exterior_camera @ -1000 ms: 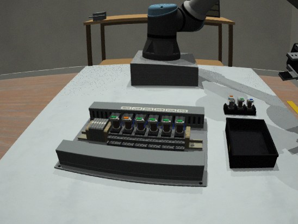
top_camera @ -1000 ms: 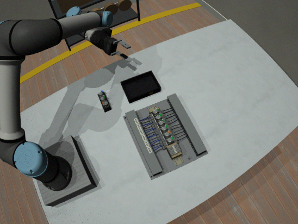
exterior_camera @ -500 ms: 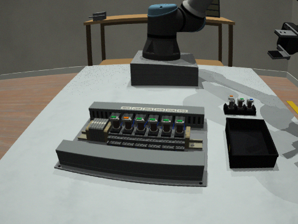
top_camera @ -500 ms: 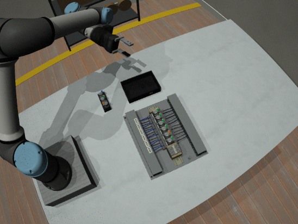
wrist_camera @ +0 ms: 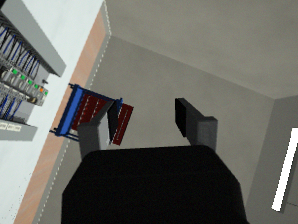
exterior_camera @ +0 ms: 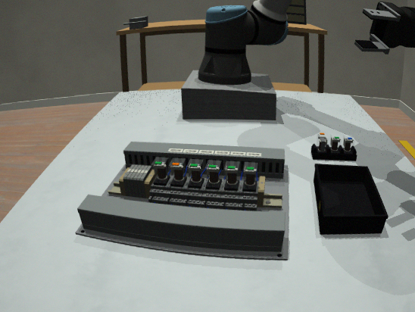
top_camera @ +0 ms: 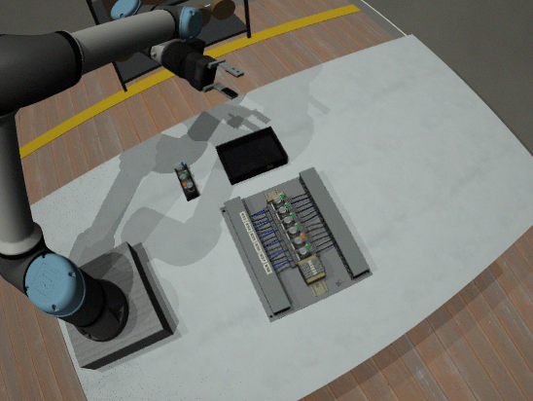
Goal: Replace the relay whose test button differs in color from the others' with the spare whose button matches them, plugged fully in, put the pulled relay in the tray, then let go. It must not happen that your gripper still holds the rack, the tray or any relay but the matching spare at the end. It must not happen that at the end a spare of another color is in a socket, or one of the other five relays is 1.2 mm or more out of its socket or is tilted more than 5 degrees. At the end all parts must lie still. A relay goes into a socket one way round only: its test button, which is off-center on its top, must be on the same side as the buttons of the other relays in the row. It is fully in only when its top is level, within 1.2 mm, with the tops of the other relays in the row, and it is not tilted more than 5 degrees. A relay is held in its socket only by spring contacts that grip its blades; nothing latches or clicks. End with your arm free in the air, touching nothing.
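the gripper (top_camera: 232, 83) (exterior_camera: 372, 31) (wrist_camera: 146, 111) is wide open with nothing in it. it is up in the air, past the tray (top_camera: 232, 179) (exterior_camera: 351, 224). the odd relay, the one with the orange button (top_camera: 300, 239) (exterior_camera: 177, 169), sits in the row, between relays with green buttons. the green spare (top_camera: 184, 175) (exterior_camera: 335, 143) stands in the middle of the small black holder (top_camera: 193, 196) (exterior_camera: 333, 155), and the tray has no relay in it.

i think the step now is to go and pull out the odd relay. to do it well, come over it from high up, point the fingers straight down, and line them up so they slip beside it and don't bump its neighbors. go low enough to hug its body, not just the button. then squeeze and pull straight up, slowly, because a tilt could bend the blades or drag the socket.
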Action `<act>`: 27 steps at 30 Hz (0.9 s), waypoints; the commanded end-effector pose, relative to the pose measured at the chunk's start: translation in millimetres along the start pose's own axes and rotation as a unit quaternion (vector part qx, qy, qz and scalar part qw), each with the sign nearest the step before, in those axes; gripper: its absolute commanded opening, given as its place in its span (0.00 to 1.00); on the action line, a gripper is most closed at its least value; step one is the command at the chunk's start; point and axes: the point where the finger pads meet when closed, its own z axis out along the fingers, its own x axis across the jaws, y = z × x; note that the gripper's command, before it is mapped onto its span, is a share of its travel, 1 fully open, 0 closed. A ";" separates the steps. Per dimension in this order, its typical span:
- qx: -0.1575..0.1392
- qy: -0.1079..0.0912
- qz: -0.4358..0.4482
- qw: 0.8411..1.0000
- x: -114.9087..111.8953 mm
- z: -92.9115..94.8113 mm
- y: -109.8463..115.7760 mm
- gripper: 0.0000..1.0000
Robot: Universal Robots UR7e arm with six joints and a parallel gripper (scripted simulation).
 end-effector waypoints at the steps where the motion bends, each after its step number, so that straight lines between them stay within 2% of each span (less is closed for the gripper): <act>1: 0.001 0.000 -0.001 1.000 1.6 1.3 1.1 1.00; 6: 0.001 0.000 -0.001 1.000 1.6 1.3 1.1 1.00; 11: 0.001 0.000 -0.001 1.000 42.3 33.3 31.8 1.00; 23: 0.001 0.000 -0.001 1.000 42.3 33.3 31.8 1.00; 27: 0.001 0.000 0.000 1.000 74.8 59.0 56.4 1.00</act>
